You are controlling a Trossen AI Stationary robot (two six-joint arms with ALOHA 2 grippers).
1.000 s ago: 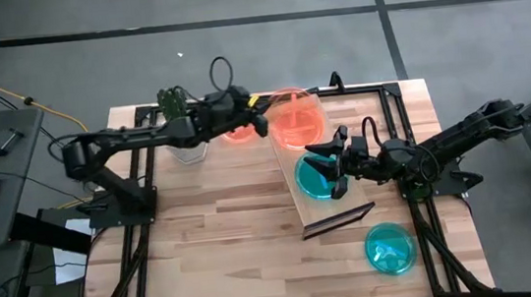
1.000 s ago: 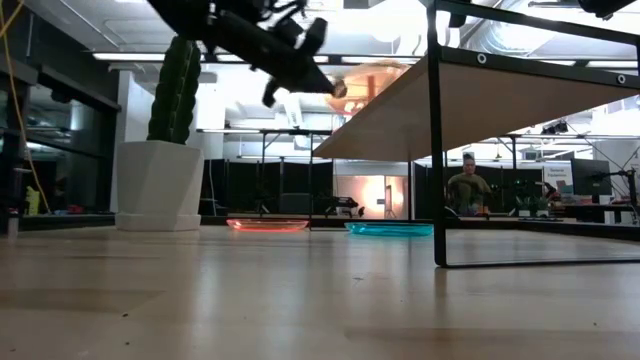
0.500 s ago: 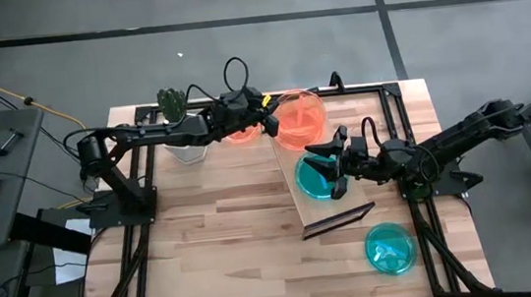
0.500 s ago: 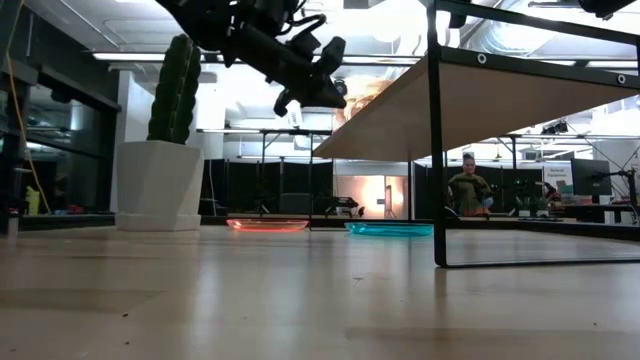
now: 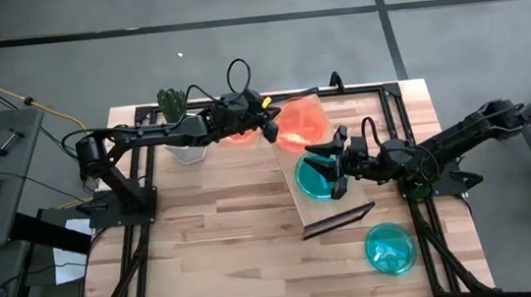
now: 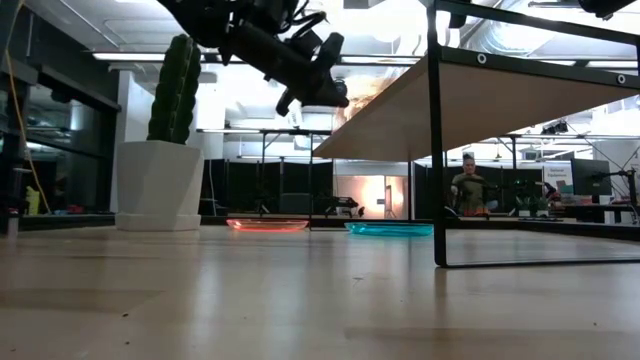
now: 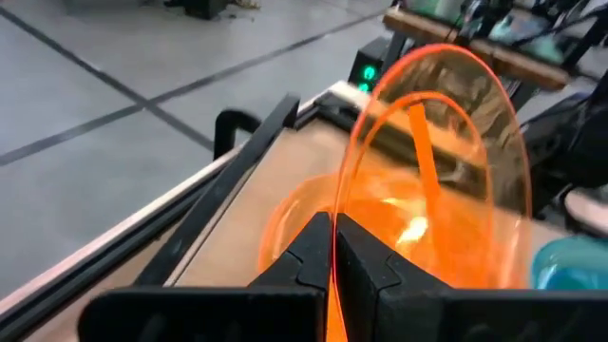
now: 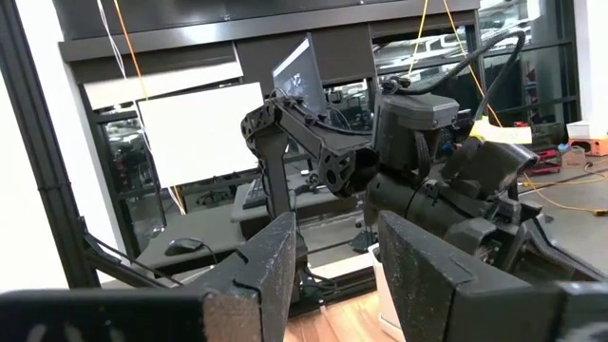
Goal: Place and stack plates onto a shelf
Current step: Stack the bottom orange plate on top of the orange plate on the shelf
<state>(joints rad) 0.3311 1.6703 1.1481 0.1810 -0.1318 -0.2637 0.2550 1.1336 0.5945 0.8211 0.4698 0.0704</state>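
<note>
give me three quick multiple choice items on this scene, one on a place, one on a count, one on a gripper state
1. Where is the teal plate nearest the right gripper?
A. on the shelf
B. on the floor
C. in the cactus pot

2. How many teal plates show from above?
A. one
B. two
C. four

3. The left gripper is
A. open and empty
B. shut on an orange plate
C. out of view

Answers: 1 A, it lies on the plank top. 2 B, one on the shelf, one on the table. 3 B, fingers pinch the rim.
</note>
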